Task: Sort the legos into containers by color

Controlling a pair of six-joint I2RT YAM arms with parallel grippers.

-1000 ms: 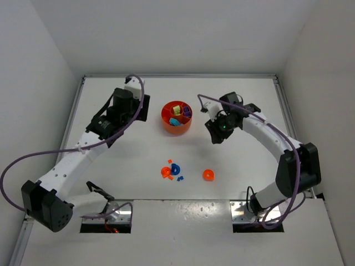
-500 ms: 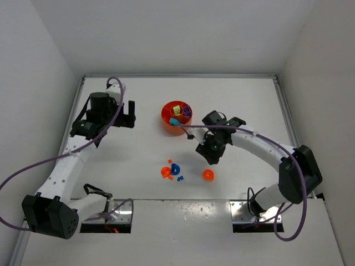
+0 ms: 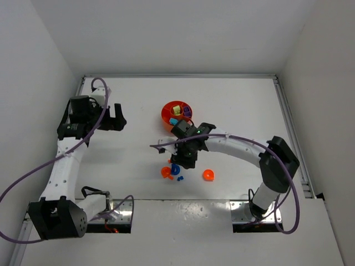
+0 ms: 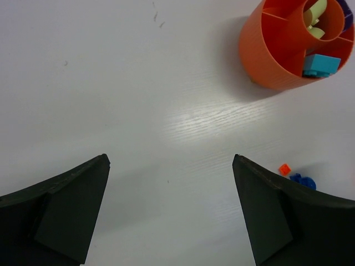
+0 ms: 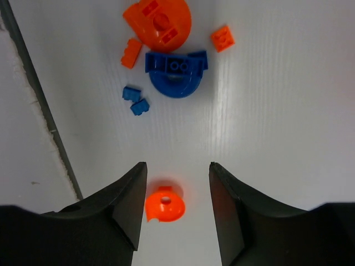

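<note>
Right fingers (image 5: 125, 210) stand apart and empty, with a small round orange plastic piece (image 5: 165, 206) showing between them on the white tabletop (image 5: 277, 111). Blue and orange plastic bricks (image 5: 175, 69) lie beyond. Left fingers (image 4: 66, 205) are spread wide and empty, apart from the round orange plastic divided dish (image 4: 266, 61).

In the left wrist view the orange dish (image 4: 266, 61) runs off the top and right edges, so only some of its compartments show. A purple brick (image 4: 348, 21) at the right edge is a mere sliver. The blue piece (image 4: 302, 180) is partly hidden behind a finger of the left gripper (image 4: 171, 160). From above, the right arm (image 3: 233, 145) covers the dish's near rim, and the loose bricks (image 3: 180, 178) by it are too small to tell their shapes
</note>
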